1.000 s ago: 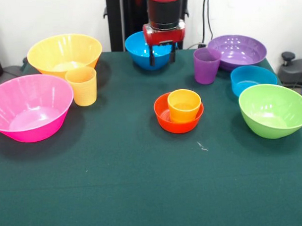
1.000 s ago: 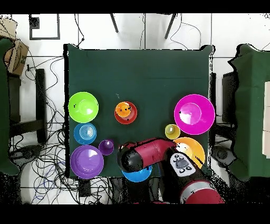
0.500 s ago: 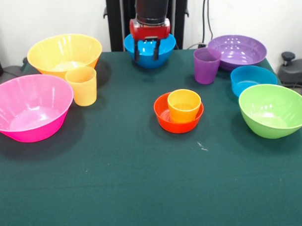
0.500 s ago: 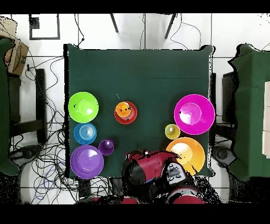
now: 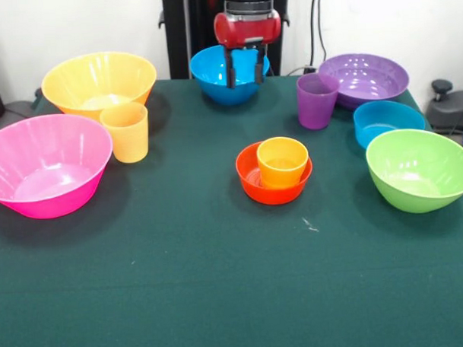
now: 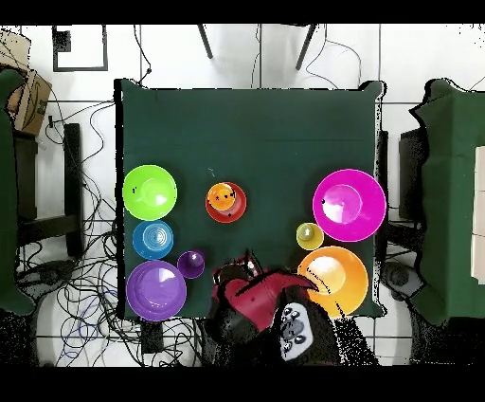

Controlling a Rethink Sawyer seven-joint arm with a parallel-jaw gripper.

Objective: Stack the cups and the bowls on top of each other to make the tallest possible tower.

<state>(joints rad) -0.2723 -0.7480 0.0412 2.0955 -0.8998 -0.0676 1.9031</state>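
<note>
The tower stands mid-table: a small red-orange bowl (image 5: 249, 175) (image 6: 234, 211) with the orange cup (image 5: 282, 162) (image 6: 222, 196) upright inside it. At the table's far edge my gripper (image 5: 244, 72) hangs open over the medium blue bowl (image 5: 209, 74), its fingers (image 5: 230, 74) just in front of the bowl's inside. From above, the arm (image 6: 256, 296) hides that bowl. The purple cup (image 5: 316, 100) (image 6: 190, 264) stands right of the gripper. The yellow-orange cup (image 5: 126, 131) (image 6: 310, 236) stands at the left.
Left side: big yellow bowl (image 5: 99, 83) (image 6: 336, 277) and big pink bowl (image 5: 45, 165) (image 6: 349, 205). Right side: wide purple bowl (image 5: 363, 77) (image 6: 156, 289), small blue bowl (image 5: 388, 122) (image 6: 152, 239), lime green bowl (image 5: 420, 169) (image 6: 150, 192). All rest on the green table (image 5: 220, 280).
My gripper swung left over the blue bowl, then back right past its middle, ending slightly higher than a second ago. No cup or bowl has moved.
</note>
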